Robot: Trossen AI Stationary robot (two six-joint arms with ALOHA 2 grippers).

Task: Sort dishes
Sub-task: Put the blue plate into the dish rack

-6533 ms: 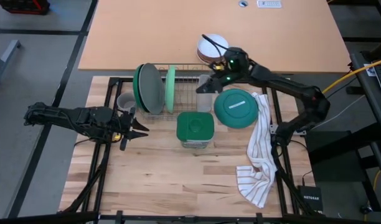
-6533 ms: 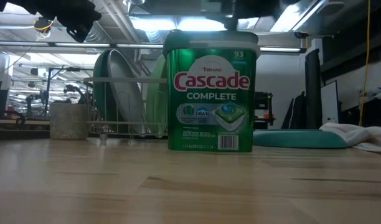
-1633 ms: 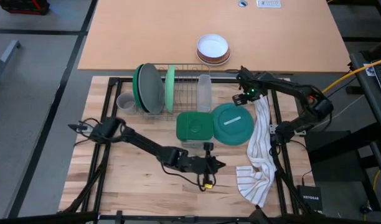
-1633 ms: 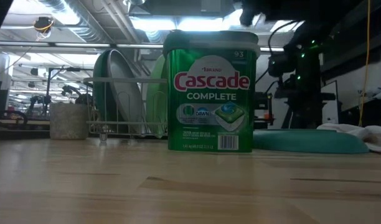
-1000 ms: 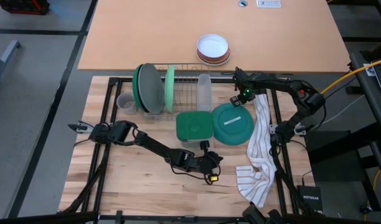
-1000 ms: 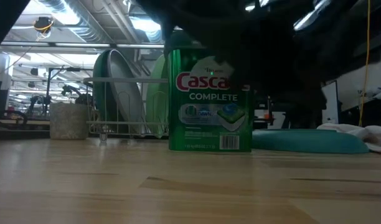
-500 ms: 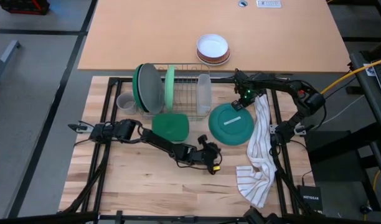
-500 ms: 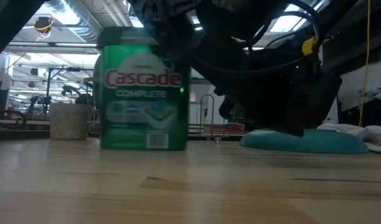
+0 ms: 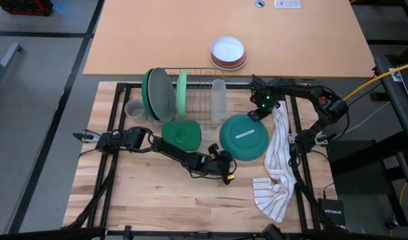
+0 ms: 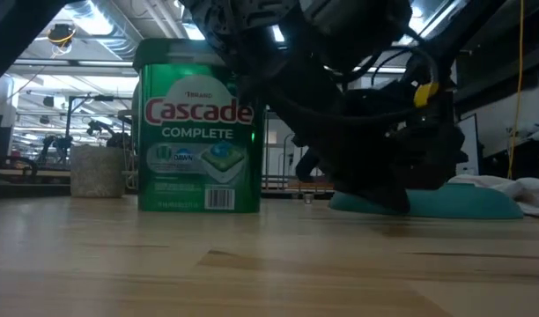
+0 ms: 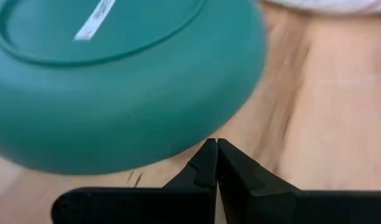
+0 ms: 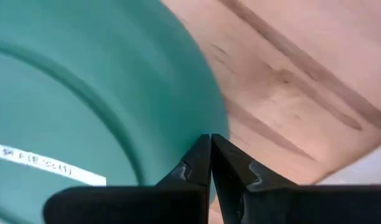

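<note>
While the teal plate (image 9: 243, 137) lies upside down beside the striped towel (image 9: 276, 167), the right gripper (image 9: 255, 113), fingers pinched together, sits at its one o'clock rim, seemingly touching; the left gripper (image 9: 225, 173), likewise closed and empty, at seven o'clock.

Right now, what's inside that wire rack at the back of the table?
The wire rack holds a dark green plate, a grey plate and a light green plate, all on edge. Any others behind them are hidden.

Both arms reach low; left gripper (image 9: 225, 168) and right gripper (image 9: 255, 113) closed.
</note>
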